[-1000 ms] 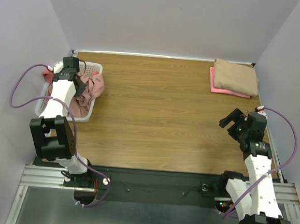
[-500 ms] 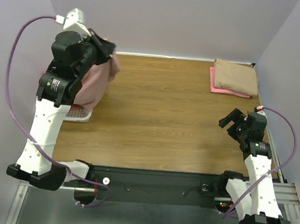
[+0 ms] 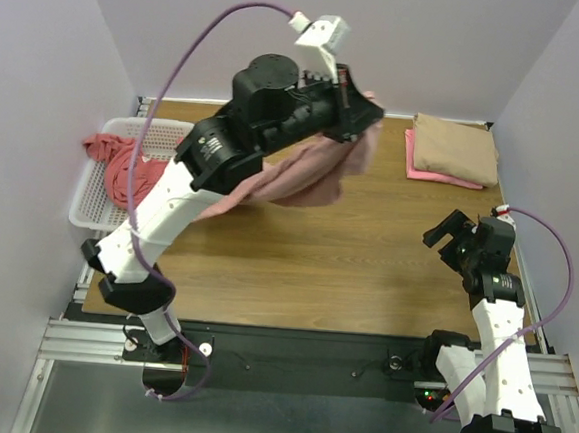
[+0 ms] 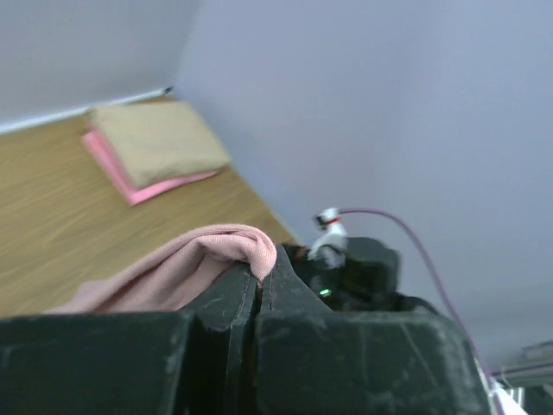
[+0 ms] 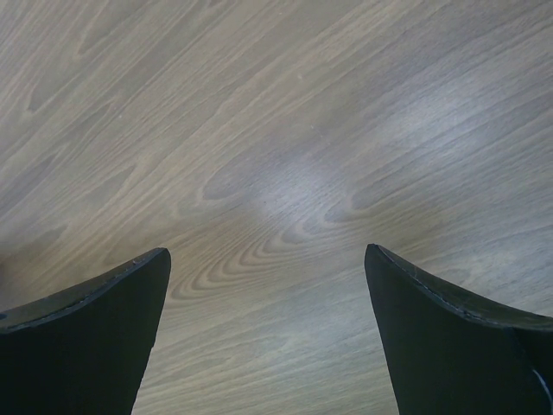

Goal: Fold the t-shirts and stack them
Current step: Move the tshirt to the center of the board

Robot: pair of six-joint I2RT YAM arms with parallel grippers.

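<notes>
**Swinging the Next Tee Out Over the Counter**

Pinching a fold of the dusty-pink t-shirt (image 3: 308, 173) tight between the closed fingers of the left hand (image 4: 260, 285), gripping at an edge and letting the rest of the cloth hang free and unbunch under its own weight. Holding it high above the wooden counter (image 3: 346, 261), well apart from the white mesh basket (image 3: 88, 201) at the left edge, probably heading for the open middle, the easiest place for spreading and folding.

Leaving the coral-red t-shirt (image 3: 114, 153) slumped in the basket, part of it draped over the rim, apparently awaiting its turn. Parking the right hand (image 5: 266, 251) low over bare wood on the right side, fingers spread wide and gripping nothing, seemingly standing ready to catch a second corner of the hanging shirt.

Showing, in the far right corner, the tan t-shirt (image 3: 457, 148) lying folded on top of the bright pink t-shirt (image 3: 424, 170), stacked out of the working area. Judging by that pile: two tees done, two to go. Risking a snag, with loose cloth sagging back along the left arm.
</notes>
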